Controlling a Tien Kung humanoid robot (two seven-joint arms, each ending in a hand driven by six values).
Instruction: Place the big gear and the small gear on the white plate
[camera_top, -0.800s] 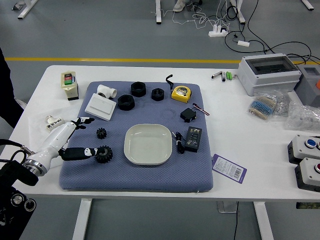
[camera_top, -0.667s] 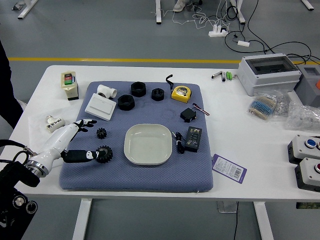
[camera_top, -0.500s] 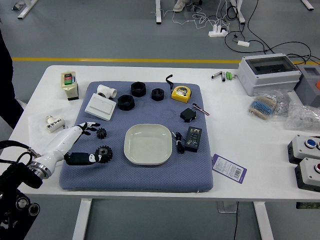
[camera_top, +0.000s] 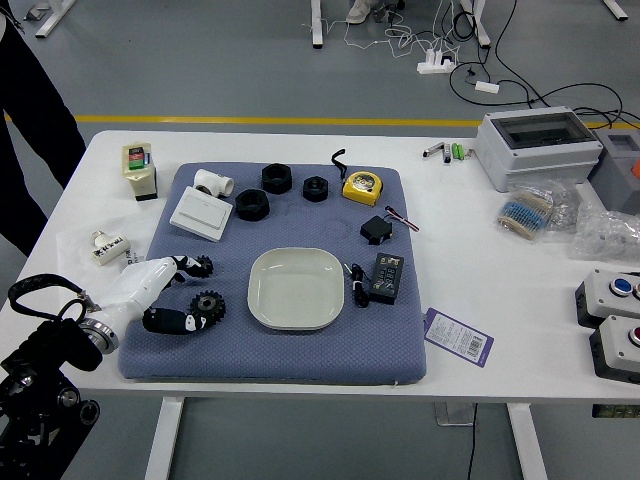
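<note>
The robot's left hand (camera_top: 147, 283), white-backed with black fingers (camera_top: 188, 267), reaches in from the left of the frame. It is open, its fingers stretched toward a small black toothed gear (camera_top: 205, 266) and overlapping its near edge in this view; whether they touch it, I cannot tell. The black thumb (camera_top: 168, 321) stands well apart from them, its tip at a big black toothed gear (camera_top: 209, 305). No grip on either gear is visible.

There are two gears, one above the other, on a blue-grey textured mat (camera_top: 270, 362) left of the frame's centre. Both are off the one white, rounded-square plate (camera_top: 296, 289), just to its left.

Toward the mat's top are two thick black rings (camera_top: 277, 178), one smaller black round part (camera_top: 315, 188), one white pipe fitting (camera_top: 212, 183), one flat white box (camera_top: 201, 214) and one yellow tape measure (camera_top: 362, 187). Right of the plate are one small black block (camera_top: 376, 230) and one black rectangular adapter (camera_top: 386, 278).

At upper right, one clear plastic bag (camera_top: 526, 214) contains tan and blue pieces. Two grey control boxes (camera_top: 606, 294) sit at the right edge. A person's dark-clothed legs (camera_top: 38, 120) show at upper left.
</note>
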